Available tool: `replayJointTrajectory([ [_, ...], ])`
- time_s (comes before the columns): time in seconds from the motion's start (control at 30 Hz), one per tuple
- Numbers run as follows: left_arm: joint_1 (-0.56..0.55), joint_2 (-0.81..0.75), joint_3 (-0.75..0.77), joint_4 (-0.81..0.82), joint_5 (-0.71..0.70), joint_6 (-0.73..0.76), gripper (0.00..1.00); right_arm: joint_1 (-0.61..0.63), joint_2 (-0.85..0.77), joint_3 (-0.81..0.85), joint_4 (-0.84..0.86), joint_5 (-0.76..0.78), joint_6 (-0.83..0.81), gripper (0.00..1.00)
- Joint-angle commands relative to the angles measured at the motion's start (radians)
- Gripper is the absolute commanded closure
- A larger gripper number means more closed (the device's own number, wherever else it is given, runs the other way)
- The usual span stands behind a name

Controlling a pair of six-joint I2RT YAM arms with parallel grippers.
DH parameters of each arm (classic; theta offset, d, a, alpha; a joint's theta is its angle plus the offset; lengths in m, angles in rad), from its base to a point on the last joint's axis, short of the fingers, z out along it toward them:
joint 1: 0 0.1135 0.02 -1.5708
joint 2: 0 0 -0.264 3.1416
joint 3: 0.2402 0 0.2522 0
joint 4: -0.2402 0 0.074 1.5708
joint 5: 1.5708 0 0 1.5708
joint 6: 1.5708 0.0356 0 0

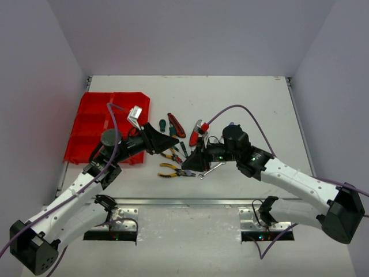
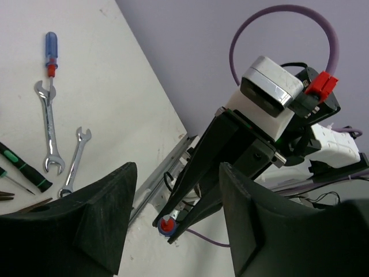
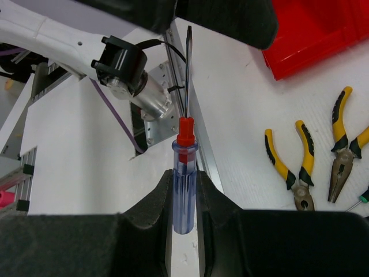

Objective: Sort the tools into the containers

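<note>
My right gripper [image 3: 185, 180] is shut on the blue handle of a thin screwdriver [image 3: 184, 196] with a red collar. Its shaft points away towards my left gripper [image 1: 172, 141]. In the left wrist view that screwdriver [image 2: 166, 226] shows end-on between the right gripper's fingers. My left gripper [image 2: 177, 173] stands open in front of it, and nothing sits between its fingers. The two grippers face each other above the tool pile, my right gripper [image 1: 191, 163] just right of the left one. The red tray [image 1: 92, 124] lies to the left.
Yellow-black pliers [image 3: 300, 167] lie on the table beside a second pair [image 3: 341, 144]. Two silver wrenches [image 2: 49, 127], another blue screwdriver [image 2: 51, 49] and a green-handled screwdriver [image 2: 23, 167] lie nearby. Red-handled knives [image 1: 176, 124] sit behind the grippers. A metal rail [image 1: 190, 202] crosses the near edge.
</note>
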Motion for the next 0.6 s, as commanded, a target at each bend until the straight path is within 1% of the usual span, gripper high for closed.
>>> replayJointTrajectory([
  [0.0,-0.043,-0.038,-0.031,0.100,0.013,-0.044,0.40,0.008,0.031,0.086,-0.004,0.049,-0.005,1.00],
  [0.07,-0.051,-0.041,-0.037,0.099,0.010,-0.043,0.40,0.008,0.036,0.094,-0.005,0.066,0.001,1.00],
  [0.1,-0.054,-0.043,-0.040,0.097,0.007,-0.042,0.47,0.008,0.039,0.101,0.001,0.075,0.011,1.00],
  [0.13,-0.057,-0.043,-0.042,0.092,0.005,-0.040,0.56,0.008,0.041,0.109,0.007,0.078,0.020,1.00],
  [0.17,-0.058,-0.041,-0.039,0.082,0.004,-0.036,0.61,0.008,0.041,0.114,0.010,0.077,0.024,1.00],
  [0.2,-0.058,-0.038,-0.036,0.075,0.001,-0.032,0.68,0.008,0.041,0.118,0.014,0.075,0.029,1.00],
  [0.27,-0.058,-0.033,-0.026,0.055,-0.009,-0.014,0.84,0.008,0.040,0.127,0.017,0.073,0.035,1.00],
  [0.3,-0.058,-0.029,-0.016,0.038,-0.018,-0.004,0.94,0.008,0.041,0.128,0.019,0.071,0.038,1.00],
  [0.33,-0.058,-0.027,-0.007,0.020,-0.025,0.005,1.00,0.010,0.041,0.128,0.022,0.070,0.039,1.00],
  [0.37,-0.058,-0.024,0.005,-0.010,-0.031,0.016,1.00,0.008,0.041,0.126,0.027,0.068,0.041,1.00],
  [0.5,-0.058,-0.031,0.035,-0.043,-0.064,0.044,1.00,0.008,0.038,0.120,0.035,0.071,0.048,1.00],
  [0.53,-0.058,-0.033,0.046,-0.066,-0.081,0.051,1.00,0.008,0.036,0.118,0.038,0.074,0.049,0.94],
  [0.57,-0.058,-0.035,0.058,-0.088,-0.100,0.059,1.00,0.008,0.034,0.114,0.040,0.078,0.049,0.85],
])
